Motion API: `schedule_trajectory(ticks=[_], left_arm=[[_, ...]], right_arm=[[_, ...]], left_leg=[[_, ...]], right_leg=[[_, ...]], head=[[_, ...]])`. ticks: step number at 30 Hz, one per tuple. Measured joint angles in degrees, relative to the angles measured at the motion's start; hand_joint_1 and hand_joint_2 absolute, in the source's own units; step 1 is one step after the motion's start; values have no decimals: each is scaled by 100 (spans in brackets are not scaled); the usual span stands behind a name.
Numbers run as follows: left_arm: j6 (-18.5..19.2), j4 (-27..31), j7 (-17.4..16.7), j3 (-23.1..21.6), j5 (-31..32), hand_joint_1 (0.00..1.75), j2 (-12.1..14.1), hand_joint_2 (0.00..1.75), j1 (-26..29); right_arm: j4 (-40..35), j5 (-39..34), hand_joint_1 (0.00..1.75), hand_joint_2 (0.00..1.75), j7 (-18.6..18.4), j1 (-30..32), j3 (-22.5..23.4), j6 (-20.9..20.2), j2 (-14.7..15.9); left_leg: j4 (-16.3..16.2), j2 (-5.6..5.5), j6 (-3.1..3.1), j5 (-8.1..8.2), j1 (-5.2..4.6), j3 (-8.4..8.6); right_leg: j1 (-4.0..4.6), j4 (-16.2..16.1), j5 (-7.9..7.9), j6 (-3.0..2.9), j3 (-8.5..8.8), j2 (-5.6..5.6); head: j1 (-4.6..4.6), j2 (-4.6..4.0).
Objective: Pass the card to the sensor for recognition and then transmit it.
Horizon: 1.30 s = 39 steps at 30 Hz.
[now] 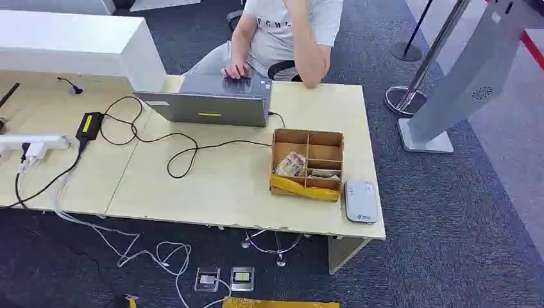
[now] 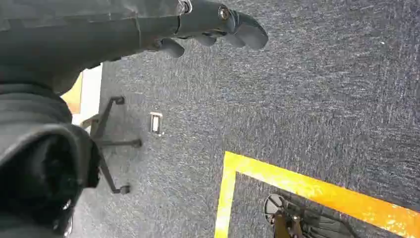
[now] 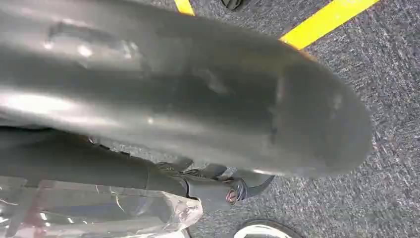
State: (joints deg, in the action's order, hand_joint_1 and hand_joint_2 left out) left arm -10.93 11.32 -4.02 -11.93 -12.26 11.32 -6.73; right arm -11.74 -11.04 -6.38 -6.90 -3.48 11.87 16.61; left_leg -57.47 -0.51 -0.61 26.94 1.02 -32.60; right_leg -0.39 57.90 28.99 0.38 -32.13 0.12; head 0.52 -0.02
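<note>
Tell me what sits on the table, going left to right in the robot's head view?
White power strip → black adapter → grey laptop → cardboard compartment box → white card sensor.

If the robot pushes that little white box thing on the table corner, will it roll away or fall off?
The white card reader looks flat and low, so it would probably slide, not roll or tip. It lies close to the table edge, beside the cardboard box, so a push outward might send it off. It seems small and likely light.

Dark letters on person's grey shirt (image 1: pixel 282 25) (cut off, unreadable); no other text legible.
</note>
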Motion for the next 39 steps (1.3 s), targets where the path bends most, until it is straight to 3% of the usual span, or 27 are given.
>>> schedule_trajectory(ticks=[28,34,39], left_arm=[[24,0,-173,-125,-42,0,-76,0,1],[26,0,-164,-136,-46,0,-74,0,1],[70,0,-166,-138,-63,0,-68,0,2]], right_arm=[[0,-88,0,0,-24,0,0,116,-17],[0,-271,0,0,0,0,7,140,190],[0,-553,0,0,358,-11,31,216,546]], left_leg=[[0,0,0,0,0,1],[0,0,0,0,-1,0],[-1,-1,2,0,-15,1]], right_leg=[[0,0,0,0,0,0],[-1,0,0,0,0,0],[-15,0,0,1,0,-1]], head=[[0,0],[-2,0],[2,0]])
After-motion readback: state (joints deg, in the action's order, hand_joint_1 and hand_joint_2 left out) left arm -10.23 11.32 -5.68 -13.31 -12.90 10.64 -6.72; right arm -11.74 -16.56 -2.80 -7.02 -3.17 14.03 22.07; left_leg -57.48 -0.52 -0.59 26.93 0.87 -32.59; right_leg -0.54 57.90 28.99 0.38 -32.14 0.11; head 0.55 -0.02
